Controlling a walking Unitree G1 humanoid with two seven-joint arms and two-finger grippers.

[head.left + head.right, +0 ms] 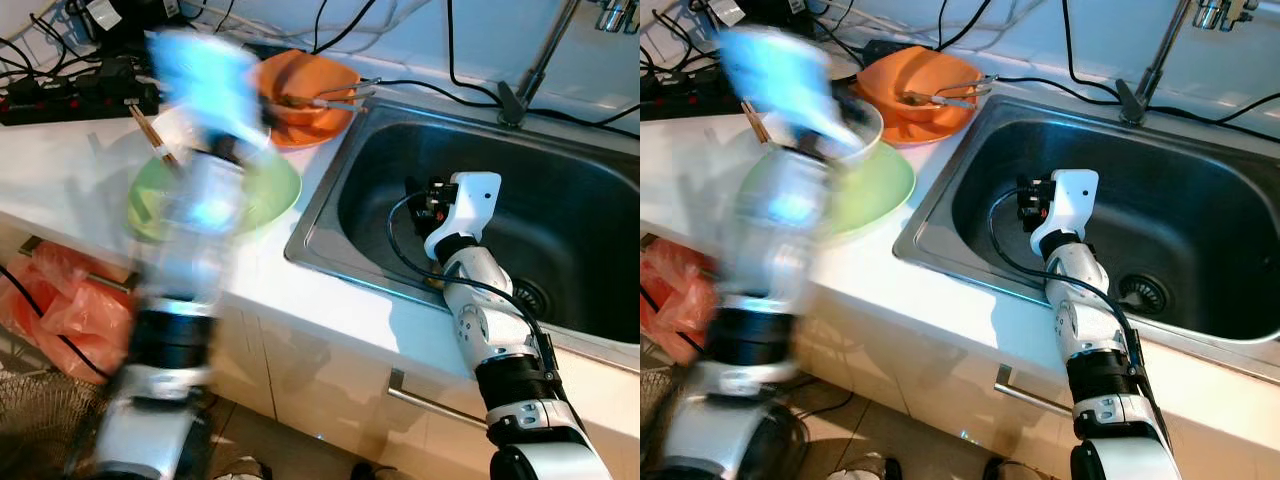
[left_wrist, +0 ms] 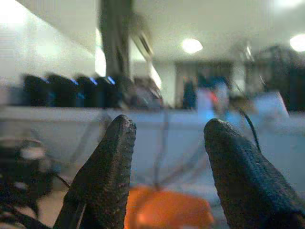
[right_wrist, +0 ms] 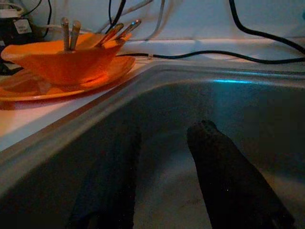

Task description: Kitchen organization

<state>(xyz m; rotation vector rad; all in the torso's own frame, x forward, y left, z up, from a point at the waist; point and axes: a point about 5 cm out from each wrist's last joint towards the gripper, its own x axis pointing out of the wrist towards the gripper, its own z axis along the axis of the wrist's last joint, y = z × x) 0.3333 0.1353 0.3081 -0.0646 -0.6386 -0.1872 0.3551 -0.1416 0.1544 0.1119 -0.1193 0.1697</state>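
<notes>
My left arm [image 1: 190, 230] is raised over the counter and blurred by motion, above a green plate [image 1: 270, 195]. My left gripper [image 2: 167, 123] is open with nothing between its fingers, and an orange bowl [image 2: 167, 210] lies beyond it. The orange bowl [image 1: 305, 90] sits on an orange plate and holds metal utensils. A white bowl [image 1: 862, 122] with chopsticks stands on the green plate. My right arm [image 1: 470, 210] reaches out level over the steel sink [image 1: 590, 200]. My right gripper [image 3: 164, 131] is open and empty, at about rim height over the basin.
A faucet [image 1: 535, 65] stands behind the sink, and the drain [image 1: 530, 295] is near my right arm. Black cables and a power strip [image 1: 60, 100] run along the back wall. A red plastic bag [image 1: 60, 300] hangs below the counter edge.
</notes>
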